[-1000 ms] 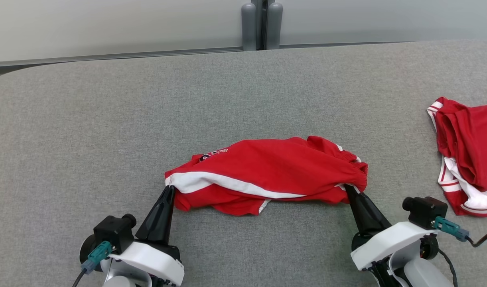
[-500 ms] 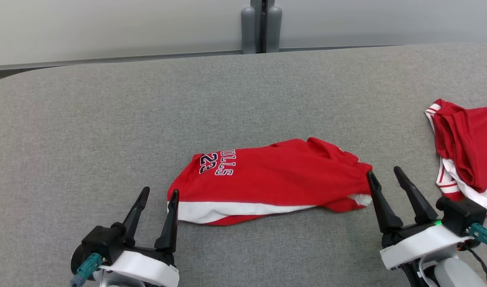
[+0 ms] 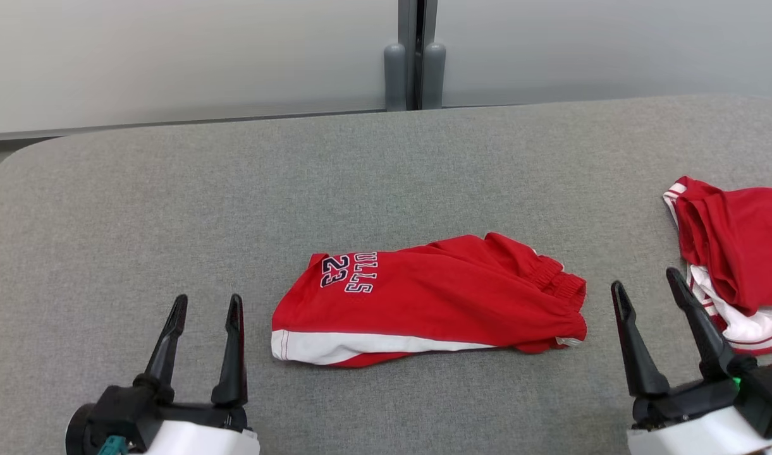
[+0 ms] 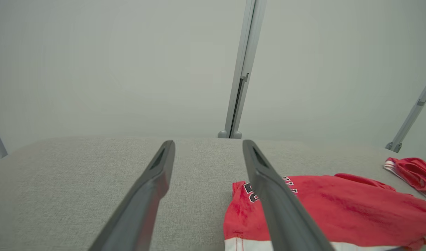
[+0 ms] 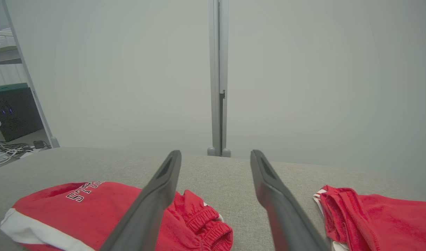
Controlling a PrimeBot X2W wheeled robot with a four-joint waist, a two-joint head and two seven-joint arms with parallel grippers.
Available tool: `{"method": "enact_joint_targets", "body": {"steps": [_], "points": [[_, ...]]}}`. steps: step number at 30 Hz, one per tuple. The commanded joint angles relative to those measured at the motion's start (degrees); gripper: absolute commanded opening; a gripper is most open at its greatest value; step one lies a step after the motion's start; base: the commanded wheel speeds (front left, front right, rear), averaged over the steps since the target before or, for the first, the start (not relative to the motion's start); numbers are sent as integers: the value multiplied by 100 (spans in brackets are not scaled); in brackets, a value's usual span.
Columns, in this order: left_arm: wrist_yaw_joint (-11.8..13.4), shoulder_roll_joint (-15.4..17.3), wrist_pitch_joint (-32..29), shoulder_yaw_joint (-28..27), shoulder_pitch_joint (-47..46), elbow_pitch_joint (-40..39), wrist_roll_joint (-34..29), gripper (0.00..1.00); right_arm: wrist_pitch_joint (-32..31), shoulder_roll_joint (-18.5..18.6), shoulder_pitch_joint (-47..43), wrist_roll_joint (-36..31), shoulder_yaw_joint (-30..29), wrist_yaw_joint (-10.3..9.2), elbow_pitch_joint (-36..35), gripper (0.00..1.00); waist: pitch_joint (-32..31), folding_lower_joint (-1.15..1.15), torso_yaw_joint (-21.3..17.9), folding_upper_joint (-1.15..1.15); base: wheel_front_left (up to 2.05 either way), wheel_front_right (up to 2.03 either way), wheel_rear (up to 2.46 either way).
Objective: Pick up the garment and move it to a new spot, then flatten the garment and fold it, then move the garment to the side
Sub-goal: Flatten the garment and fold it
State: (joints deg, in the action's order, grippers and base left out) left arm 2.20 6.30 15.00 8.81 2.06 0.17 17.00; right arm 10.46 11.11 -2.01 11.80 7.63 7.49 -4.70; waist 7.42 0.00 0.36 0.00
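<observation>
The garment [image 3: 423, 303] is a pair of red shorts with a white stripe and dark "BULLS 23" lettering, folded in half and lying flat in the middle of the grey table [image 3: 297, 177]. My left gripper [image 3: 205, 306] stands open just left of the white-striped hem, touching nothing. My right gripper [image 3: 645, 281] is open beside the elastic waistband end, also empty. In the left wrist view the garment [image 4: 324, 209] lies to the right of my fingers [image 4: 268, 188]. In the right wrist view the garment [image 5: 104, 209] sits left of and behind my left finger.
A second red and white garment [image 3: 733, 259] lies bunched at the table's right edge, close to my right gripper, and also appears as a red heap [image 5: 373, 219] in the right wrist view. A grey post [image 3: 414, 63] and wall stand behind the table.
Both grippers let go of the garment's ends, opened and drew back towards me. The shorts dropped flat onto the table, lettering up. The head camera tilted slightly.
</observation>
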Motion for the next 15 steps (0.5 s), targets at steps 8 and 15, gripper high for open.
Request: {"method": "enact_joint_targets", "body": {"steps": [8,15], "points": [[183,79,20,-40,556,-210,-234,100,-254,-295,-677,-167,-224,1,-478,100,-367,0,20,0,0,0,0],[190,139,-56,15,646,-136,-236,100,-335,-380,-815,-244,-236,1,-541,100,-429,0,34,0,0,0,0]]}}
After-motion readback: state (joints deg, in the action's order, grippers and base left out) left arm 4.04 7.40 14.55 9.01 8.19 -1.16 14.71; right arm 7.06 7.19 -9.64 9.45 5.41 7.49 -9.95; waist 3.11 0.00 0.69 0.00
